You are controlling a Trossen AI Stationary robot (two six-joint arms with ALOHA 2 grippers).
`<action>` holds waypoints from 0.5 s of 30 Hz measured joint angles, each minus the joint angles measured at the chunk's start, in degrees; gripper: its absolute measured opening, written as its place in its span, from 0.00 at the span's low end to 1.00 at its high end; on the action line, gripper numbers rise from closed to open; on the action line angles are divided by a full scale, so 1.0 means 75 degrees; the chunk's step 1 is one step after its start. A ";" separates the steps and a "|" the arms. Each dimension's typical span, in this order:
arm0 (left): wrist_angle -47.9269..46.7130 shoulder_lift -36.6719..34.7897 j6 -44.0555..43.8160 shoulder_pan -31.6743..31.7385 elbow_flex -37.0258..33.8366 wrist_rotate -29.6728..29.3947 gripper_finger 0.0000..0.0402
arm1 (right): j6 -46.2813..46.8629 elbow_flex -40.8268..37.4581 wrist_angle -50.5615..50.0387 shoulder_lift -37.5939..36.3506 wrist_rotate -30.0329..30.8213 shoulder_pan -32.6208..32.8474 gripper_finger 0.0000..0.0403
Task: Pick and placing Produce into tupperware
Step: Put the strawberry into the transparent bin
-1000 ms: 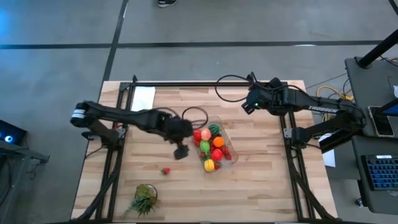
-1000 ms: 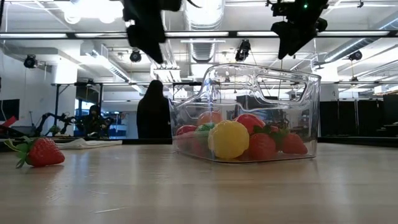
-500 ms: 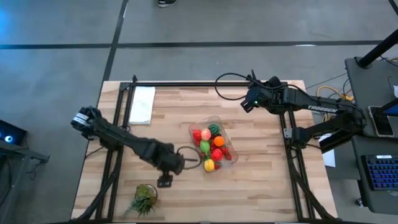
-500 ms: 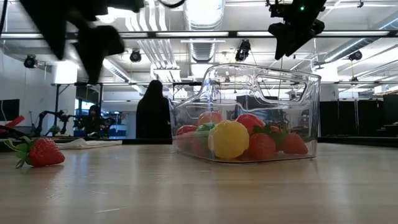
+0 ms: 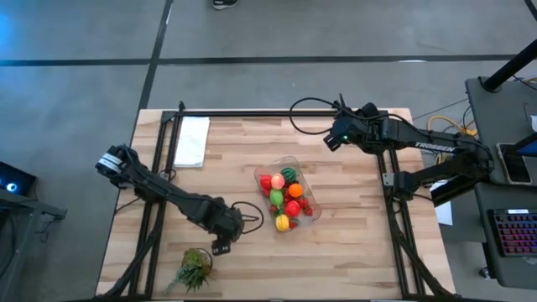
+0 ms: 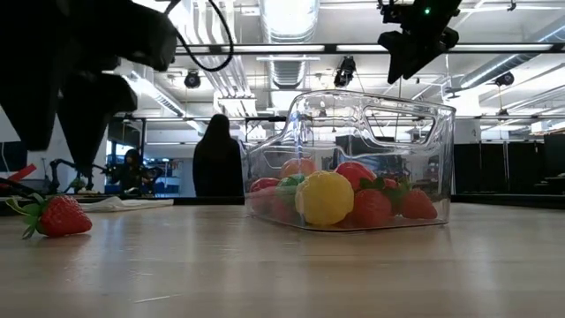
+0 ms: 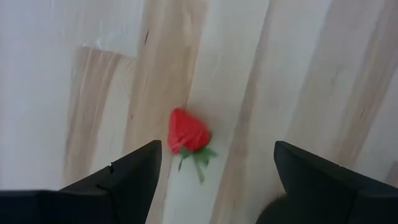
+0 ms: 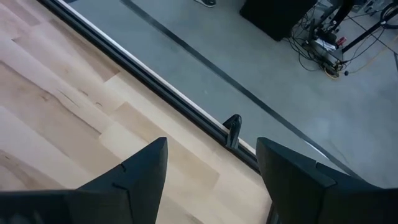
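A red strawberry (image 7: 188, 135) with a green stem lies on the wooden table, also seen in the low view (image 6: 55, 216). My left gripper (image 7: 217, 165) hangs open above it, pointing steeply down, with a finger on either side and clear of it. From above, the left gripper (image 5: 221, 243) hides the berry. The clear tupperware (image 5: 288, 195) stands mid-table holding several red, green, yellow and orange produce pieces (image 6: 327, 196). My right gripper (image 5: 336, 138) waits open and high near the far edge, with nothing between its fingers (image 8: 211, 180).
A leafy green tuft (image 5: 195, 268) lies close to the near edge, just beyond my left gripper. A white sheet (image 5: 193, 141) lies at the far left. A black cable loop (image 5: 249, 215) trails beside the left wrist. Bare wood spans the near right.
My left gripper has swung away from the tupperware's left side toward the table's near left. It has come down and tipped more steeply downward, and now stands over the strawberry. The strawberry and the tupperware have stayed put.
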 joint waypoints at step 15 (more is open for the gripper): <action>0.1240 0.0000 -0.0362 0.0000 -0.0993 -0.0551 0.73 | -0.0001 0.0000 -0.0006 0.0000 0.0000 0.0000 0.59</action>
